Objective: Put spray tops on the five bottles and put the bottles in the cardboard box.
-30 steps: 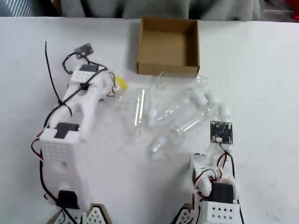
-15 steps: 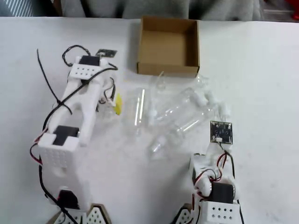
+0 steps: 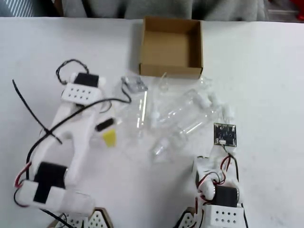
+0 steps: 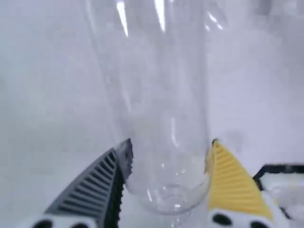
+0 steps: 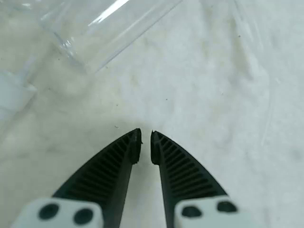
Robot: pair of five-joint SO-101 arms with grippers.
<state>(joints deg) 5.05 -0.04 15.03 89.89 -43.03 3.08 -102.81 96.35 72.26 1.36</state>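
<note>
— Where is your left gripper point(image 4: 169, 146) now?
— Its grey and yellow fingers press a clear bottle point(image 4: 156, 85) from both sides.
— And your right gripper point(image 5: 146, 138)?
— Its fingers are almost together and hold nothing, above the white table point(image 5: 213, 95). The other bottles point(image 3: 183, 116) lie on the table near the cardboard box point(image 3: 171, 71), outside it.

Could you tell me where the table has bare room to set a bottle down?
Bare: the white table right of the brown cardboard box and the clear plastic bottles; left of the box; near edge between left arm and right arm. Crowded: the bottles by the box.
</note>
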